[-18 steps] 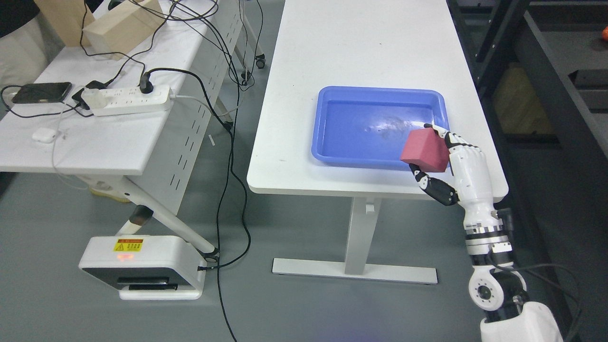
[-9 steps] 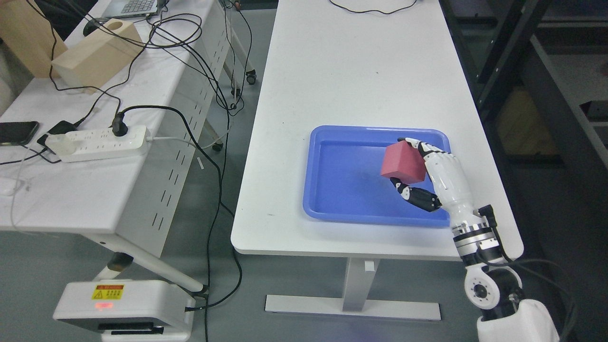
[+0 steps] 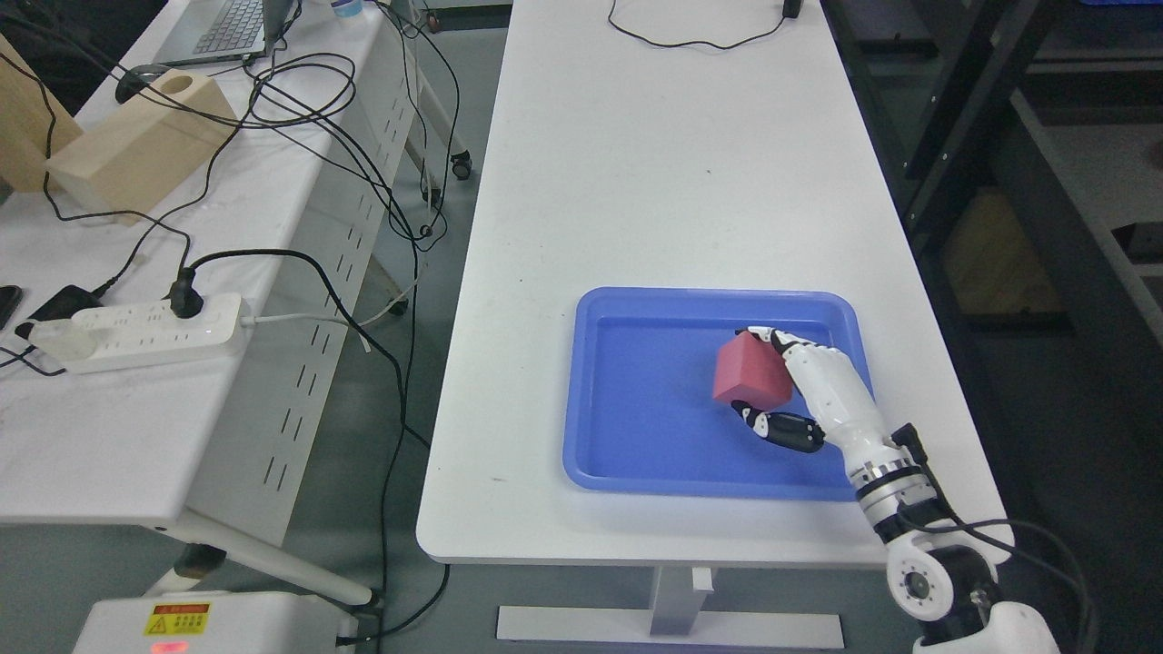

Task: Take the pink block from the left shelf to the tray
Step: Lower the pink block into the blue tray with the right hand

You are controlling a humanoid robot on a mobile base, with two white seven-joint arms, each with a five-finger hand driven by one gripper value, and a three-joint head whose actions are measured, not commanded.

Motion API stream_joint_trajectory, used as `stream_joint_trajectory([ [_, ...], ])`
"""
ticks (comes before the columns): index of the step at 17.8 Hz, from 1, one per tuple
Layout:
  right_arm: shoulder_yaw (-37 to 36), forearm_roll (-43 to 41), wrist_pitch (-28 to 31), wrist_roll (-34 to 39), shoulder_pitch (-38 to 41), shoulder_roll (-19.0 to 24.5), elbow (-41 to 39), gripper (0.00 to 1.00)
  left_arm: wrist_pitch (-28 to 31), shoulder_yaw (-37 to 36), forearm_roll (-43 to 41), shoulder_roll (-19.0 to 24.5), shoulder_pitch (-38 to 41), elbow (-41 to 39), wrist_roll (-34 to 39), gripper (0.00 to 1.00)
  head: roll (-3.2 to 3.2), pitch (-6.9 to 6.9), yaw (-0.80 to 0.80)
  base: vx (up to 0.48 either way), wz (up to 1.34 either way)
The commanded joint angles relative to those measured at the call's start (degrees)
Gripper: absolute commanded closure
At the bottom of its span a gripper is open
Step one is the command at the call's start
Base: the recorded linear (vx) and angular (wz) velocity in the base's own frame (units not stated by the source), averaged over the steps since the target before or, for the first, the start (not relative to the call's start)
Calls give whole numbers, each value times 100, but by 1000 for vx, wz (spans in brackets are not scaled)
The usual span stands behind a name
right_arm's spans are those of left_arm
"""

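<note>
- Pink block (image 3: pixel 750 373): matte cube, tilted, pinched between the right hand's fingers (image 3: pixel 789 340), over the tray's right half
- Blue tray (image 3: pixel 636 454): shallow, rectangular, beneath the fingers

You cannot see the pink block's (image 3: pixel 750 371) right side, covered by the right hand (image 3: pixel 804 391), nor whether it touches the tray (image 3: pixel 636 454). The laptop (image 3: pixel 232 27) and floor unit (image 3: pixel 213 622) are cut by the picture's edges; its warning label's print is too small to read
</note>
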Motion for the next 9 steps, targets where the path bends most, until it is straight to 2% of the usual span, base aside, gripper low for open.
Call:
stream_joint_trajectory([
  [1, -50, -37, 57, 51, 246, -41, -12, 75, -2, 0, 0, 100, -167, -100, 5, 0, 0, 0, 0, 105, -4],
  [6, -130, -694, 189, 15, 264, -24, -12, 40, -2, 0, 0, 100, -167, -100, 5, 0, 0, 0, 0, 78, 0],
  [9, -340, -1187, 312, 68, 299, -32, -12, 15, -2, 0, 0, 100, -167, -100, 5, 0, 0, 0, 0, 49, 0],
])
